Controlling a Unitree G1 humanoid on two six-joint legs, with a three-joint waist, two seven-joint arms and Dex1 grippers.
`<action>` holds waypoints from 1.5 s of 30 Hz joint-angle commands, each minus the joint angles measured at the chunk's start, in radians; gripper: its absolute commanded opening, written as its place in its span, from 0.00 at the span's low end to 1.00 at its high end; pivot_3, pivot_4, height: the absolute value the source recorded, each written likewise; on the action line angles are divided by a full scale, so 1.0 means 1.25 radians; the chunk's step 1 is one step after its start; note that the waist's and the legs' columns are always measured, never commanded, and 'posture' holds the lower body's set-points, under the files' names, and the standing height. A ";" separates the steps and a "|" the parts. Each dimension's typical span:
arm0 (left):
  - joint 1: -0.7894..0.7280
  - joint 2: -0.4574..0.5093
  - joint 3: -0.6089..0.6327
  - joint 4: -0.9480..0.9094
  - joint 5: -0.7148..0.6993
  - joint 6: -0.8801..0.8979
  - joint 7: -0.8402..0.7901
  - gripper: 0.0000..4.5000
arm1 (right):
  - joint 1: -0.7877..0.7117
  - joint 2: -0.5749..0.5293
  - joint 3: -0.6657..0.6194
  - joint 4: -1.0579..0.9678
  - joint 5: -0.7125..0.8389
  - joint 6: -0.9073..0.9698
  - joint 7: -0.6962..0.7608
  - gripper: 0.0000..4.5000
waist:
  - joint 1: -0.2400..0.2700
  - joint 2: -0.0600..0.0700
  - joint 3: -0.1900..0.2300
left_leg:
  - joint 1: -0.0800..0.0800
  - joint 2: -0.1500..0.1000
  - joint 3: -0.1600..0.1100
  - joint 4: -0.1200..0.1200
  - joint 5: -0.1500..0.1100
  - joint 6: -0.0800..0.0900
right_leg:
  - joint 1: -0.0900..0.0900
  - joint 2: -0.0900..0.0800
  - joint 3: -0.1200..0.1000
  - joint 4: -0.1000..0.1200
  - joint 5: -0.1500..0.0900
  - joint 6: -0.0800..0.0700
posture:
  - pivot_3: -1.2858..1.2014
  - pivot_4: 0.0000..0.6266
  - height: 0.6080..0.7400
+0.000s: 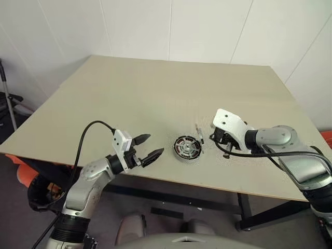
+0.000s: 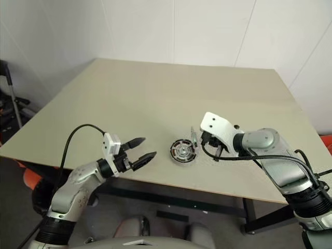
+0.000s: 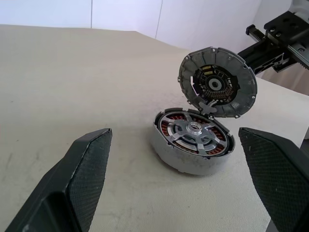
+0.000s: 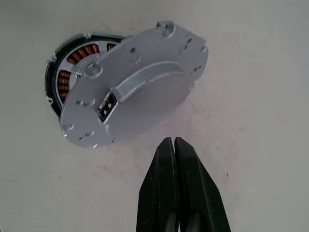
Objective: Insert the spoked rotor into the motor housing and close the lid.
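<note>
Matt grey metal lid [image 4: 137,87] and motor housing [image 3: 193,159]; copper-coloured windings; textured black fingers [image 3: 84,179]; matt beige table [image 1: 155,93]

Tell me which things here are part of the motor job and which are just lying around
Job: motor housing, spoked rotor already seated inside it, lid standing open at the housing's rim.
Just there: table, a dark stand at the far left beyond the table.
</note>
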 commanded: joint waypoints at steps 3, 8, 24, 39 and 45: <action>-0.016 0.006 0.005 -0.006 -0.001 -0.022 -0.017 1.00 | -0.003 0.055 -0.041 -0.047 0.031 0.042 -0.048 0.01 | 0.000 0.000 0.000 | 0.000 0.000 0.000 0.000 0.000 0.000 | 0.000 0.000 0.000 0.000 0.000 0.000 | 0.52 0.00 1.00; -0.016 0.001 0.006 0.003 0.003 -0.036 -0.016 1.00 | -0.008 0.111 -0.039 -0.053 0.047 0.067 -0.084 0.01 | 0.000 0.000 0.000 | 0.000 0.000 0.000 0.000 0.000 0.000 | -0.001 0.000 0.000 0.001 0.000 0.000 | 0.52 0.00 1.00; -0.034 0.000 0.006 0.015 -0.003 -0.031 -0.022 1.00 | 0.006 0.183 -0.038 -0.069 0.102 0.133 -0.130 0.01 | 0.000 0.000 0.000 | -0.001 0.000 0.000 -0.001 0.000 0.000 | -0.001 0.000 0.000 0.000 0.000 0.000 | 0.52 0.00 1.00; -0.026 0.008 0.003 0.001 -0.003 -0.028 -0.034 1.00 | 0.052 0.269 0.017 0.033 0.095 0.103 -0.179 0.01 | 0.000 0.000 0.000 | -0.001 0.000 0.000 -0.002 0.000 0.000 | -0.002 0.000 0.000 0.000 0.000 0.000 | 0.52 0.00 1.00; -0.019 0.009 0.000 -0.004 -0.002 -0.030 -0.034 1.00 | 0.091 0.272 0.027 0.042 0.094 0.086 -0.180 0.01 | -0.001 -0.001 -0.002 | 0.000 0.000 0.000 -0.002 0.000 -0.001 | -0.001 0.000 0.000 0.000 0.000 0.000 | 0.52 0.00 1.00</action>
